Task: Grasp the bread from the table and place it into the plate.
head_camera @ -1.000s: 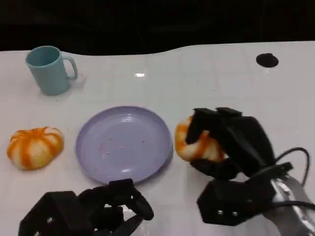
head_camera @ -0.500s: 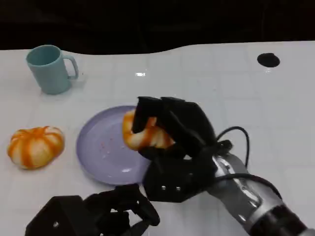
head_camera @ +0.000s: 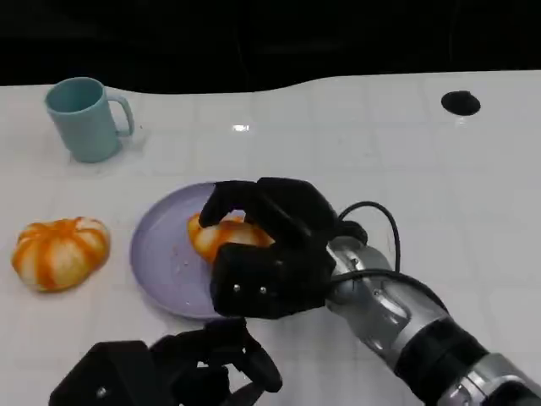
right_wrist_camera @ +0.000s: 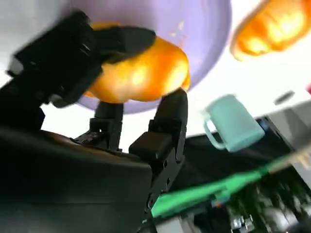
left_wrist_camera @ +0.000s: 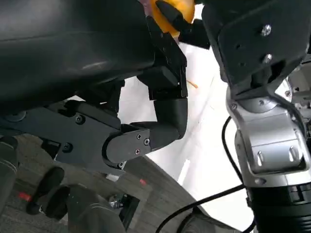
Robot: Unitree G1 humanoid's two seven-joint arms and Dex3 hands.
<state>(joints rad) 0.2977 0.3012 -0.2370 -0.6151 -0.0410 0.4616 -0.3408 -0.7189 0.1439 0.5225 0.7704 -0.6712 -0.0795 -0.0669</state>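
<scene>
Bread (head_camera: 221, 238) sits inside the right hand's (head_camera: 266, 254) grasp, over the plate (head_camera: 165, 254); the fingers (head_camera: 228, 199) curl over its top and far side, and in the right wrist view the bread (right_wrist_camera: 141, 73) shows clamped between dark fingers (right_wrist_camera: 170, 121) with the plate (right_wrist_camera: 209, 19) right behind it. Whether the bread already rests on the plate's surface or hangs just above it cannot be told.

The table (head_camera: 406, 161) is white and glossy and spreads out beyond the fingertips on every side. The right forearm (head_camera: 406, 326), silver with a black cable looping over it, runs back from the hand toward the near right corner. The plate is lilac and round, lying under and to the left of the right hand's fingers, its left rim bare.

The left hand (head_camera: 182, 372) hovers on the near side of the plate, just short of the right hand's knuckles, its fingers curled inward with nothing seen in them; the left wrist view shows those fingers (left_wrist_camera: 165, 111) bent.

A second bun (head_camera: 61, 252), orange and white striped, lies well to the left of the plate, apart from both hands. A teal mug (head_camera: 84, 118) stands upright beyond it, far past the fingertips. A small black disc (head_camera: 459, 103) lies on the table's far right.
</scene>
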